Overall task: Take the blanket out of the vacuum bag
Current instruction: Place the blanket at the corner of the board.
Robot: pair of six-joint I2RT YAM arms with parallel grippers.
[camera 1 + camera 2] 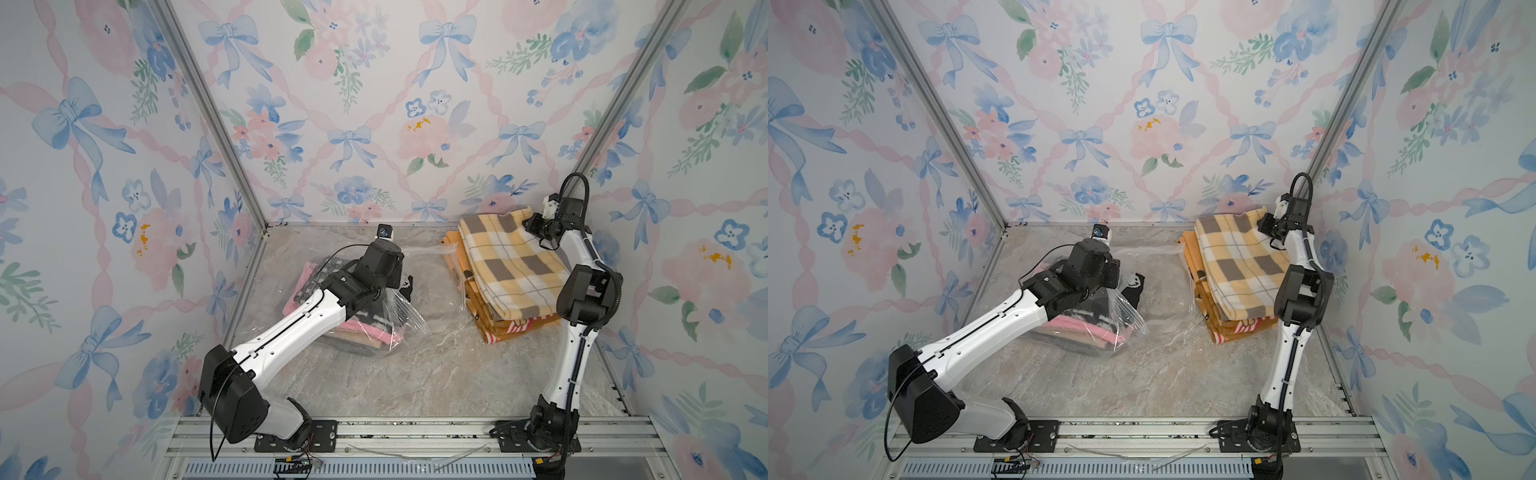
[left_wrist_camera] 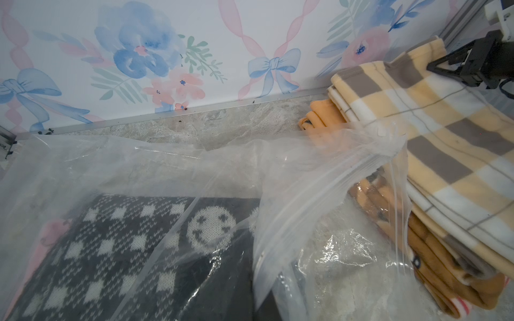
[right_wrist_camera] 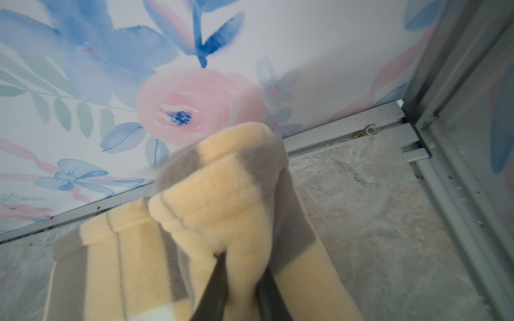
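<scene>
The grey marble-patterned tabletop (image 1: 415, 374) is enclosed by walls papered with blue bows and pink flowers (image 1: 374, 104).

In both top views the large, crinkly, transparent plastic vacuum bag (image 1: 409, 316) (image 1: 1129, 316) lies on the left half of the tabletop. Its long axis runs across the table, from the left wall toward the right-hand stack. A clear strip of its edge reaches that stack. The left wrist view shows the film (image 2: 278, 172) draped against the stack's lower layers. The mouth is the right end, facing the stack.

The yellow, grey and white plaid fleece blanket (image 1: 511, 266) (image 1: 1237, 270) is outside the bag, folded on top of a stack of folded orange blankets (image 1: 494, 332) at the far right. Its long axis runs from the back wall toward the front rail. Its far right corner is lifted off the fold.

Inside the bag sits a folded bundle topped by a black-and-white knit blanket with a smiley face (image 2: 125, 236), above pink and beige layers.

The left gripper (image 1: 397, 274) is over that bundle. It is fully closed, but its fingers are hidden in every view, so what they hold cannot be told.

The right gripper (image 3: 242, 264) (image 1: 528, 224) is at the lifted corner. Its black fingers (image 3: 214, 280) stand partly apart with a fold of fleece between them, touching both. Whether they grip it firmly cannot be told.
</scene>
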